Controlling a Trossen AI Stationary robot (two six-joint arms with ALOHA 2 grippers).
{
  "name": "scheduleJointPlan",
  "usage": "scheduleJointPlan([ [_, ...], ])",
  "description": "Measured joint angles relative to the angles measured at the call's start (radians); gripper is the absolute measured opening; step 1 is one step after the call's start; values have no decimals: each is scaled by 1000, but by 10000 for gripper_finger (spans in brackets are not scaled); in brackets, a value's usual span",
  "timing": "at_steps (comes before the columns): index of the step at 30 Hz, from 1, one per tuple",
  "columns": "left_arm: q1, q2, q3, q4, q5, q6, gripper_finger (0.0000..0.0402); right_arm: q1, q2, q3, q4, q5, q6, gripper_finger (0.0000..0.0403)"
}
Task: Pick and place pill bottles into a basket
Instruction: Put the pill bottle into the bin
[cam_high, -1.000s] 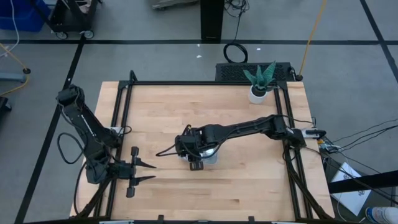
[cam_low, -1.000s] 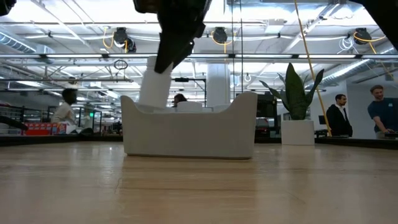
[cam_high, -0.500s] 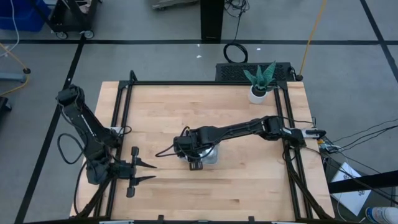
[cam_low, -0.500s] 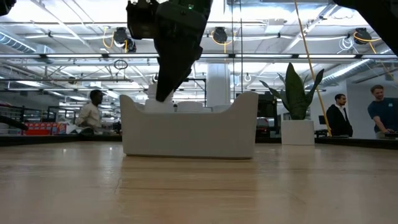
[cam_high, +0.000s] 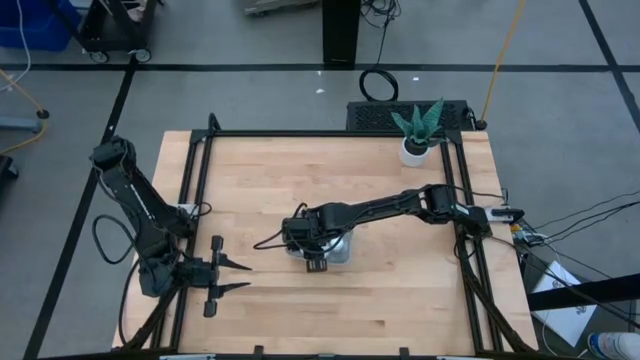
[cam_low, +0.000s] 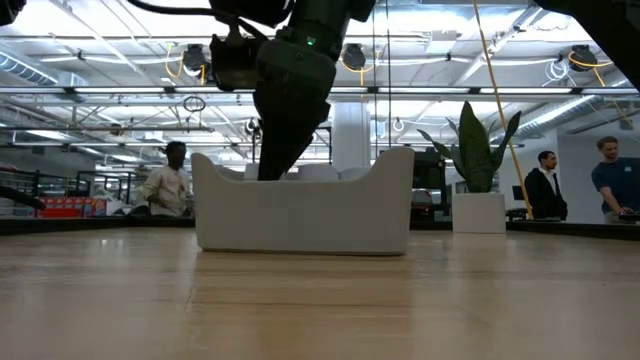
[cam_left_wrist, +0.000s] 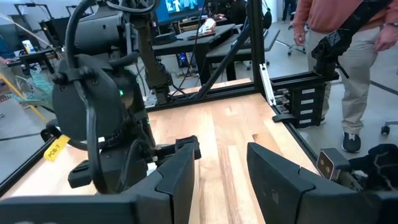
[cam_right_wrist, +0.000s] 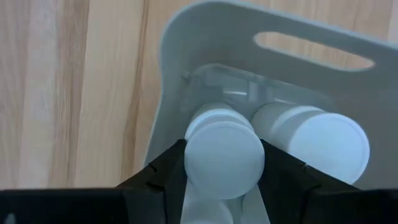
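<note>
1. High view: the right arm reaches across the pale wooden tabletop (cam_high: 400, 290) and its right gripper (cam_high: 310, 247) hangs directly over the small translucent grey-blue rectangular basket (cam_high: 338, 251) near the middle. No tiny white cylindrical pill bottles show loose on the wood from here, which suggests the sorting is near its end. The left gripper (cam_high: 228, 276) waits well apart at the near left corner, jaws spread and holding nothing. A white pot with a green plant (cam_high: 417, 140) stands at the far right corner.

2. Low view: the right gripper (cam_low: 272, 160) dips behind the basket's (cam_low: 300, 215) front wall. What it holds is hidden by that wall. People stand in the room beyond.

3. Left wrist view: the left gripper's (cam_left_wrist: 221, 180) fingers (cam_left_wrist: 177, 180) stand parted with bare wood between them. The right arm's body is close ahead.

4. Right wrist view: the right gripper (cam_right_wrist: 222, 168) has its jaws clenched on one pill bottle (cam_right_wrist: 222, 154), cap toward the camera, already down inside the basket (cam_right_wrist: 186, 74). A second pill bottle (cam_right_wrist: 311, 140) lies just beside it, touching or nearly so. Judging by this, at least one bottle is placed and this one only needs releasing. How many others are in the basket I cannot tell.
</note>
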Motion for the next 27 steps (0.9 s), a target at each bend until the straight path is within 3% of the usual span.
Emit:
scheduleJointPlan([
  [9,0,0,0,-3,0,-2,152,-4,-2,-25,34,-5,0,161],
  [27,0,0,0,-21,0,-19,152,-2,2,-31,55,-25,-2,233],
])
